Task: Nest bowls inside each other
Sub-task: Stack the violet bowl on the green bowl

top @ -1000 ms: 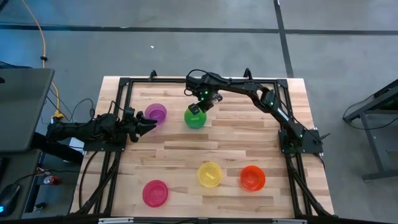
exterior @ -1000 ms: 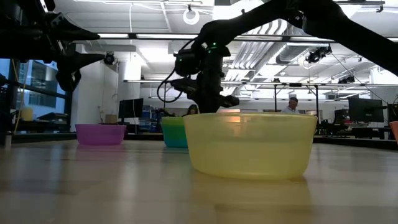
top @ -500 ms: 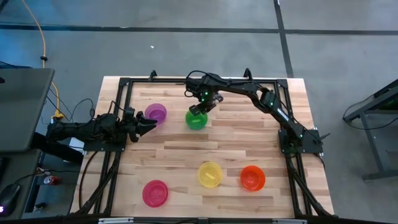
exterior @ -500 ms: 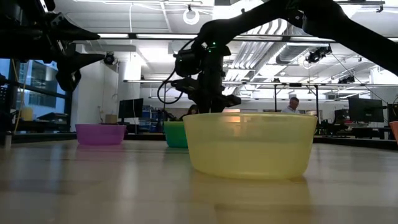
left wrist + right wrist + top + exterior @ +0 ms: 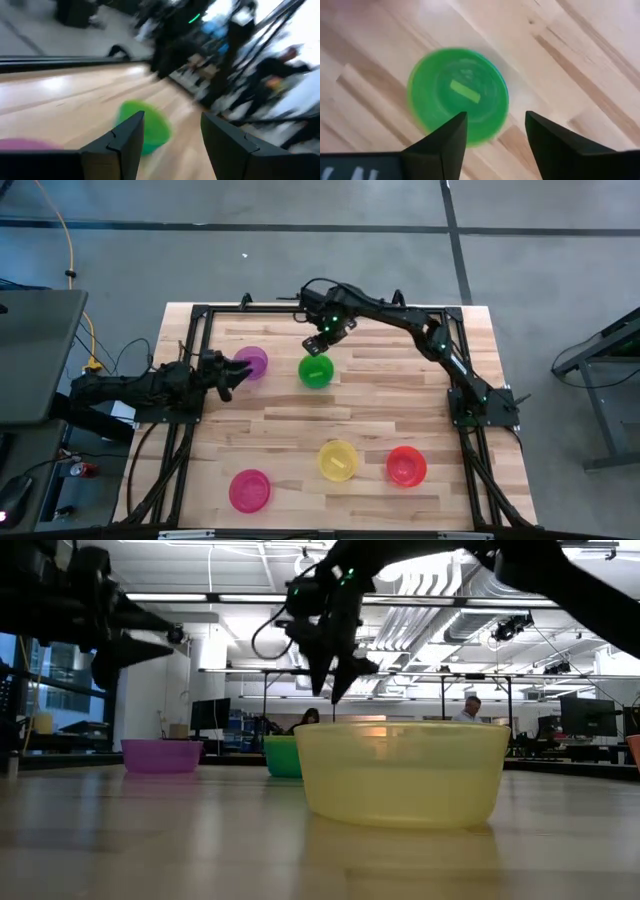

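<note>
The green bowl (image 5: 316, 370) stands upright on its base at the table's far middle; it also shows in the right wrist view (image 5: 457, 95) and the low view (image 5: 280, 756). My right gripper (image 5: 323, 334) hangs open and empty above the bowl's far side, fingers pointing down (image 5: 332, 690). The purple bowl (image 5: 250, 362) stands to the left of the green one. My left gripper (image 5: 238, 370) is open and empty at the purple bowl's near left side, facing the green bowl (image 5: 150, 127). No blue bowl shows on its own.
The yellow bowl (image 5: 338, 460), the orange bowl (image 5: 405, 465) and the pink-red bowl (image 5: 249, 490) stand apart along the table's near part. A black frame (image 5: 190, 330) runs round the wooden top. Bare wood lies between the far and near bowls.
My right gripper has come off the green bowl's rim, going up and toward the table's far edge. The green bowl stays on the table where it was. My left gripper has shifted a little beside the purple bowl.
</note>
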Robot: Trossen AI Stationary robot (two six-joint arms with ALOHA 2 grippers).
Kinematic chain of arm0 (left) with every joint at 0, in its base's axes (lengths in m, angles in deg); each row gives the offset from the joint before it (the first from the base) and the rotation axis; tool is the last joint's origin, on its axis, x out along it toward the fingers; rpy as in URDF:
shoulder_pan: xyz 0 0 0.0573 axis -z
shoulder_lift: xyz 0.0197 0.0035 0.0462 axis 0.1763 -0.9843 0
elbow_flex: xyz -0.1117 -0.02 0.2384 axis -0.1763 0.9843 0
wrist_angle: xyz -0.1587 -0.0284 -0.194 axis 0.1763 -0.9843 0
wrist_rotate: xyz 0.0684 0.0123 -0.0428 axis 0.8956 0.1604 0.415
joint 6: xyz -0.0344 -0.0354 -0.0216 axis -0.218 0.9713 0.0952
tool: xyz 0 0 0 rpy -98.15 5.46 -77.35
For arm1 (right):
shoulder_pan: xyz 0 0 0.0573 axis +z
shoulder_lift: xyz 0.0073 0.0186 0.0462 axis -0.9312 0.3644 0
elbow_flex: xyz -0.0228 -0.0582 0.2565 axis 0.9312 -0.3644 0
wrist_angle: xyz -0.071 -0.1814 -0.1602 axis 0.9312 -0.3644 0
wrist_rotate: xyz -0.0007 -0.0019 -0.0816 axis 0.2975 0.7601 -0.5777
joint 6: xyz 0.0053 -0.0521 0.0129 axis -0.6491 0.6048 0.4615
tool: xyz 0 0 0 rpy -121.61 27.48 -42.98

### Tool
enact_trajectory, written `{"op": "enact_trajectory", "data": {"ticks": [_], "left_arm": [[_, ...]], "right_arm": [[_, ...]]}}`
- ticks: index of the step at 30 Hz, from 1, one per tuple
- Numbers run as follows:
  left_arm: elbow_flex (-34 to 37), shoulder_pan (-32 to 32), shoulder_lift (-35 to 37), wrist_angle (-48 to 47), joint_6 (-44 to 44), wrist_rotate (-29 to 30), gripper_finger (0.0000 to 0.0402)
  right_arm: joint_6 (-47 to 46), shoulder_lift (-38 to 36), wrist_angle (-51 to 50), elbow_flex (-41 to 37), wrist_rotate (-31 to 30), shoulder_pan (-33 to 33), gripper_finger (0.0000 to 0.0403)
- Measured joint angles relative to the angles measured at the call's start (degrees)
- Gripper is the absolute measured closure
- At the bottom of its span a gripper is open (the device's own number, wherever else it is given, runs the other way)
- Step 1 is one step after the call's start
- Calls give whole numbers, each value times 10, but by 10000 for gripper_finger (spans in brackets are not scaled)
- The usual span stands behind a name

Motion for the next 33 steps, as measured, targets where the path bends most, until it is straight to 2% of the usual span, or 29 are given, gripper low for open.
{"op": "enact_trajectory", "data": {"ticks": [6, 12, 17, 23, 30, 33], "left_arm": [[-50, -35, -43, -202, -17, 15, 218], [-83, -82, -87, -251, -26, 4, 217], [-121, -130, -130, -289, 72, 12, 217], [-191, -196, -219, -317, 105, -55, 217], [-287, -294, -382, -411, 26, -162, 217], [-322, -338, -443, -437, -27, -214, 217]], "right_arm": [[67, -65, -11, -8, -6, 3, 226], [127, -127, -13, -8, 3, 11, 229], [154, -178, -15, -8, 24, 14, 229], [190, -238, -14, -8, 61, 14, 229], [248, -289, -17, -8, 142, 14, 229], [260, -307, -18, -8, 157, 14, 229]]}}
